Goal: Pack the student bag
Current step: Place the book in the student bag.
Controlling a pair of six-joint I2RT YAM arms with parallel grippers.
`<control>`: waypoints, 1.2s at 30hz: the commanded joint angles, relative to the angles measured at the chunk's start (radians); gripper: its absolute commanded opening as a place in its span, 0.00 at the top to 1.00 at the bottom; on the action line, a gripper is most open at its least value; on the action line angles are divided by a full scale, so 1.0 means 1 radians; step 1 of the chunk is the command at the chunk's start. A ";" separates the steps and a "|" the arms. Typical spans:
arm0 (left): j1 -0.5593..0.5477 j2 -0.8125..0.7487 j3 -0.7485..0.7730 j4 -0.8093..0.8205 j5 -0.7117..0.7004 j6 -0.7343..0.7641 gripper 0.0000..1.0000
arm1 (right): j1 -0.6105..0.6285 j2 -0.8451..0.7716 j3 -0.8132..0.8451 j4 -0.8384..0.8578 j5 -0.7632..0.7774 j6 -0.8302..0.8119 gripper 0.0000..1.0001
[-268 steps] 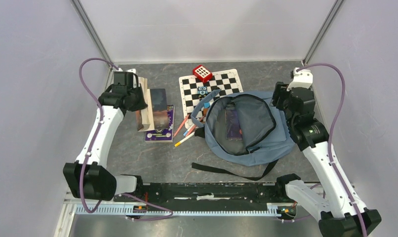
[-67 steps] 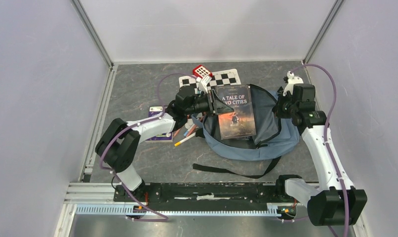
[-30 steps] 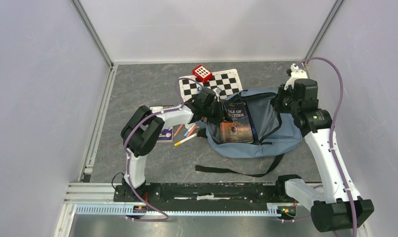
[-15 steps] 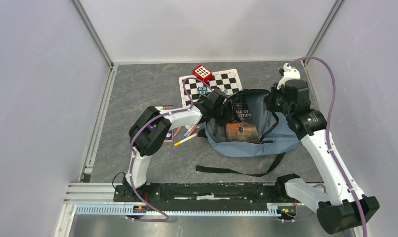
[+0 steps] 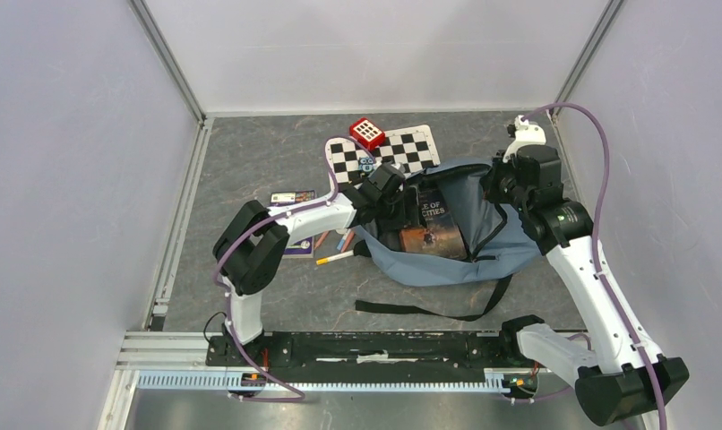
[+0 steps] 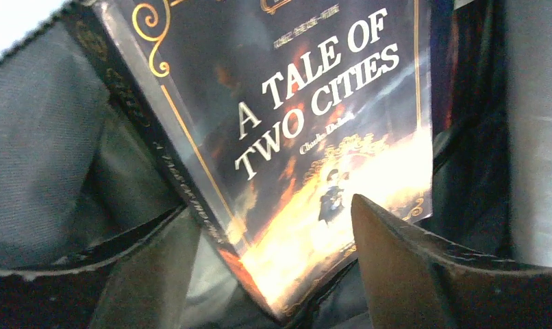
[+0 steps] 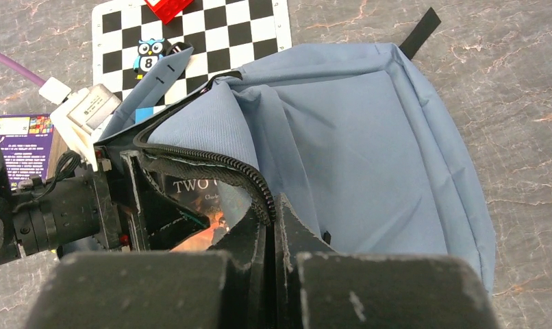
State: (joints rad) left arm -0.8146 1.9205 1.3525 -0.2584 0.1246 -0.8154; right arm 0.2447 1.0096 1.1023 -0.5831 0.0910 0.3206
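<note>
Left pincer (image 6: 272, 216), fingers spread wide, set inside the mouth of the student bag (image 7: 369, 137). One book (image 6: 307, 130), titled A Tale of Two Cities, lies between and beyond the fingers; contact cannot be told. Right pincer (image 7: 272, 209) is pressed together on the bag's zippered rim, holding it raised. The bag lies toward the right edge of the table (image 5: 250, 161).

Also present:
- one chequered mat (image 5: 402, 148) at the far edge
- one red block (image 5: 366, 133)
- one owl piece (image 7: 150, 56)
- one purple booklet (image 7: 23, 140)
- four markers (image 5: 335, 258)

Left arm is folded at the elbow, with the forearm reaching rightward. Right arm extends along the right edge, wrist bent down.
</note>
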 commanded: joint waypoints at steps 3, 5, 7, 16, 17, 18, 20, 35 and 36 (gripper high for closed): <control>0.009 -0.044 -0.018 -0.089 -0.033 0.058 0.29 | 0.002 -0.011 0.018 0.113 0.028 0.003 1.00; 0.009 -0.021 -0.006 -0.081 -0.017 0.057 0.34 | 0.002 -0.007 0.018 0.113 0.024 0.002 1.00; 0.009 0.001 0.012 -0.067 0.004 0.055 0.42 | 0.001 -0.006 0.017 0.114 0.022 0.004 1.00; -0.029 0.101 0.157 -0.048 0.061 0.025 0.53 | 0.010 -0.015 -0.047 0.138 0.037 0.005 1.00; -0.033 0.111 0.175 -0.048 0.068 0.021 0.53 | 0.011 -0.015 -0.058 0.142 0.038 0.007 1.00; -0.036 0.120 0.188 -0.048 0.073 0.019 0.54 | 0.012 -0.015 -0.066 0.143 0.041 0.006 1.00; -0.045 0.136 0.209 -0.048 0.079 0.018 0.54 | 0.014 -0.017 -0.087 0.149 0.047 0.008 1.00; -0.049 0.115 0.185 -0.068 0.036 0.064 0.35 | 0.016 -0.012 -0.187 0.142 0.209 0.009 1.00; -0.041 0.091 0.167 -0.069 0.021 0.076 0.31 | 0.015 -0.009 -0.190 0.137 0.219 0.008 1.00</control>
State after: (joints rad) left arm -0.8661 2.0956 1.5566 -0.3271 0.2070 -0.7929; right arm 0.2619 1.0027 0.9173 -0.4736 0.2035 0.3222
